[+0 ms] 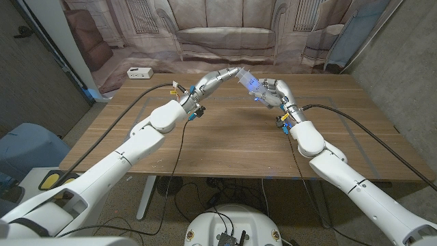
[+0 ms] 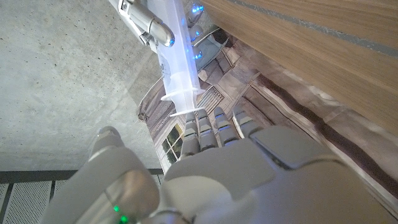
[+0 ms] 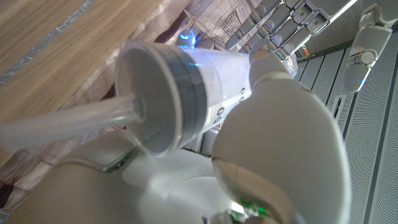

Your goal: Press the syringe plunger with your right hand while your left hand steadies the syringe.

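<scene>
Syringe: a clear syringe [image 1: 247, 81] is held in the air over the far middle of the table [image 1: 232, 147], between the two hands.
Left hand: the left hand [image 1: 217, 80] meets the plunger end, fingers [image 2: 208, 127] open at the flange.
Right hand: the right hand [image 1: 274, 93] wraps the wide barrel end; the nozzle [image 3: 68, 121] sticks out past its palm, though the exact thumb contact is unclear.
Axis: long axis runs hand to hand, tilted, plunger end toward the left hand.
Risk: pushing off-axis could twist the barrel out of the right-hand hold and drop it.
</scene>
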Action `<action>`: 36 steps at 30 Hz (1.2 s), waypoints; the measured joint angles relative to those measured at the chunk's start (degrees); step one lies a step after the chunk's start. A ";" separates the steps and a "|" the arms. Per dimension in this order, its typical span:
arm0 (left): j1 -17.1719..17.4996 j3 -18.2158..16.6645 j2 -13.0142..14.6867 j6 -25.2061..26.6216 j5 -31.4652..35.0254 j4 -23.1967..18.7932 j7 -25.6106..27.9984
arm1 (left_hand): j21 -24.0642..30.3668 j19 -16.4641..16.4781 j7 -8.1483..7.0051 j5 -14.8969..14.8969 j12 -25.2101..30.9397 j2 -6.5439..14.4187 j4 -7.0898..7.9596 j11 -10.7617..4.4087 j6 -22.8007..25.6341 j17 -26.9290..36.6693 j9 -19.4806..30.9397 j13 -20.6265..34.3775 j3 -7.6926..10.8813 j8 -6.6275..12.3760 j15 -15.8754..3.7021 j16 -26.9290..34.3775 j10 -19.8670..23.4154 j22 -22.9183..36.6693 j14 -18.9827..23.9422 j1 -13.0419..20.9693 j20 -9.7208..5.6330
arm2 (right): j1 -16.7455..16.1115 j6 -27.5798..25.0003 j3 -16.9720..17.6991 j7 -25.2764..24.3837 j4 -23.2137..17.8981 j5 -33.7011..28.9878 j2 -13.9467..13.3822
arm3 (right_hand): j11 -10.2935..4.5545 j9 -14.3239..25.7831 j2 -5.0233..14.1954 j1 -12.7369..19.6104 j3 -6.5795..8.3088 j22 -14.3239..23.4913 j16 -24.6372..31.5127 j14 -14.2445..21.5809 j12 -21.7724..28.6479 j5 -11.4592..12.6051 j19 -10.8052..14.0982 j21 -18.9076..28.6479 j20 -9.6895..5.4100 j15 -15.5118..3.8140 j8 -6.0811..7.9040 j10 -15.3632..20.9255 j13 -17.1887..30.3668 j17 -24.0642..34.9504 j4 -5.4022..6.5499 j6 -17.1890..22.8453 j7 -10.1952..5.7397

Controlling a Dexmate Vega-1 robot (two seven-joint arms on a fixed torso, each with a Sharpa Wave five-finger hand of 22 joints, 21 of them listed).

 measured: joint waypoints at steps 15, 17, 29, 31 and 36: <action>0.77 -0.81 0.03 0.00 0.36 -0.52 1.72 | 0.00 0.00 0.40 0.00 0.00 0.00 0.00 0.30 0.86 0.00 0.00 0.00 0.00 0.27 -0.31 0.00 -0.30 0.00 -0.31 0.00 0.00 | -0.23 -0.18 0.35 -0.04 -0.17 0.02 -0.34 | 0.00 -0.07 0.00 0.00 0.00 0.00 0.00 0.00 0.32 -0.07 0.01 0.72 0.01 0.00 0.05 -0.01 0.01 -0.01 0.00 0.50 -0.10; 0.97 -1.01 0.03 -0.03 0.36 -0.59 1.99 | 0.00 0.00 0.40 0.00 0.00 0.00 0.00 0.31 0.86 0.00 0.00 0.00 0.00 0.27 -0.31 0.00 -0.30 0.00 -0.31 0.00 -0.01 | -0.25 -0.18 0.37 -0.05 -0.17 0.05 -0.37 | 0.00 -0.07 0.00 0.00 0.00 0.01 0.00 0.00 0.33 -0.07 0.01 0.72 0.01 0.00 0.07 -0.01 0.01 -0.01 0.00 0.50 -0.11; 2.33 -2.20 0.29 -0.08 0.03 -1.22 3.75 | 0.00 0.01 0.40 0.00 0.01 0.30 -0.23 0.30 0.86 0.00 0.00 0.00 -0.25 0.27 -0.30 0.00 -0.29 0.00 -0.30 0.30 -0.01 | -0.50 -0.18 0.58 -0.07 -0.28 0.22 -0.53 | -0.01 -0.02 0.00 0.00 0.00 0.01 -0.22 0.00 0.33 0.00 -0.28 1.33 0.31 0.00 0.08 0.00 0.17 0.27 0.00 0.50 -0.11; 2.64 -2.46 0.34 -0.08 -0.26 -1.33 4.08 | 0.00 0.01 0.62 0.00 0.01 0.30 -0.24 0.30 1.08 0.00 0.00 0.00 -0.24 0.27 -0.30 0.00 -0.29 0.00 -0.30 0.30 -0.01 | -0.55 -0.18 0.62 -0.08 -0.38 0.23 -0.58 | -0.01 0.00 0.00 0.00 0.00 0.01 -0.22 0.00 0.33 0.00 -0.28 1.37 0.32 0.00 0.08 0.00 0.26 0.27 0.00 0.49 -0.12; 3.31 -3.05 0.48 0.00 -0.71 -1.53 4.62 | 0.00 0.01 0.72 0.00 0.25 0.30 -0.46 0.52 1.17 0.00 0.00 0.00 -0.02 0.27 -0.30 0.00 -0.07 0.00 -0.30 0.30 -0.01 | -0.72 -0.18 0.73 -0.09 -0.57 0.36 -0.70 | 0.00 0.23 0.00 0.00 0.00 0.01 -0.22 0.00 0.32 0.00 -0.28 1.60 0.32 -0.01 0.06 -0.01 0.26 0.27 0.00 0.49 -0.12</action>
